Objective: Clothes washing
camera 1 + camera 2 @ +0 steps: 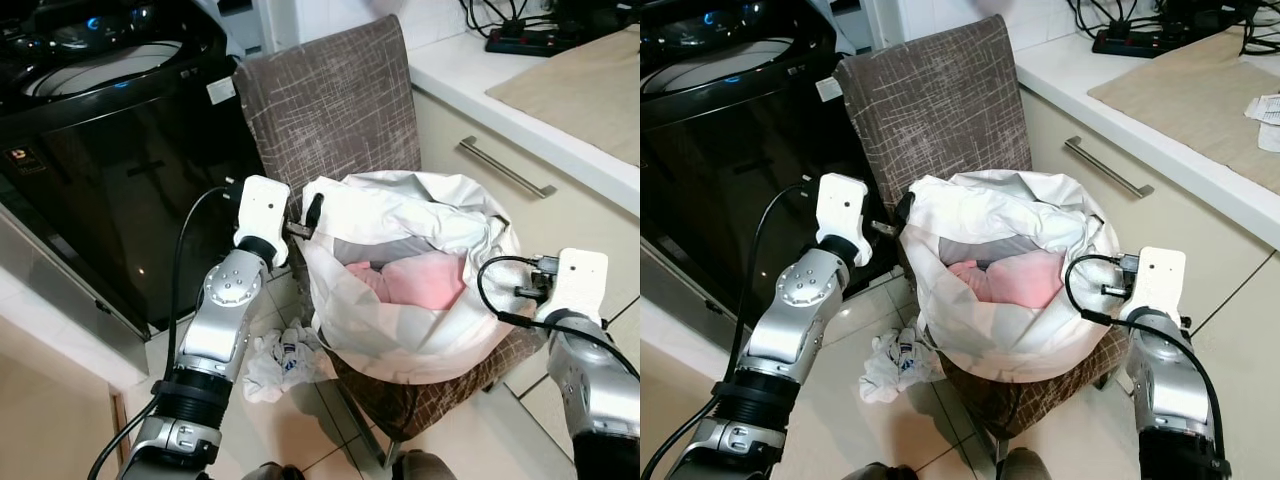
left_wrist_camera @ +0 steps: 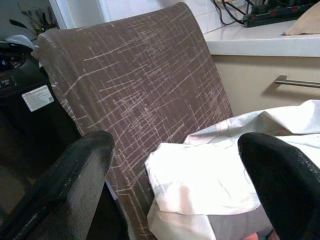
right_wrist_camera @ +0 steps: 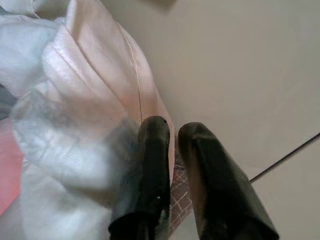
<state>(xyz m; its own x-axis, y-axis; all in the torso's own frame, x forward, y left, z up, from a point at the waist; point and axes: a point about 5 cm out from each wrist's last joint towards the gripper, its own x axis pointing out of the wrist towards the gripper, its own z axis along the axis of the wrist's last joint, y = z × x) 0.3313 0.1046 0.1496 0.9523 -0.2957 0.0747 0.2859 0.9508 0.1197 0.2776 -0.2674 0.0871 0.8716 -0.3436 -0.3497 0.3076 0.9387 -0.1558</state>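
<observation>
A white laundry bag (image 1: pixel 420 300) stands open on a brown fabric-covered chair (image 1: pixel 335 100), with pink clothes (image 1: pixel 425 280) inside. My left gripper (image 1: pixel 305 222) is at the bag's left rim. In the left wrist view the left gripper (image 2: pixel 177 142) is open, its fingers (image 2: pixel 75 175) set wide apart with the rim's white cloth between them. My right gripper (image 3: pixel 174 127) is at the bag's right side, slightly open and not holding the bag's rim (image 3: pixel 150 95). The black washing machine (image 1: pixel 100 110) stands to the left of the chair.
A crumpled white cloth (image 1: pixel 282 360) lies on the tiled floor by the chair's front left. To the right runs a beige cabinet with a metal drawer handle (image 1: pixel 505 167), under a white counter (image 1: pixel 480 75) holding a power strip (image 1: pixel 525 38).
</observation>
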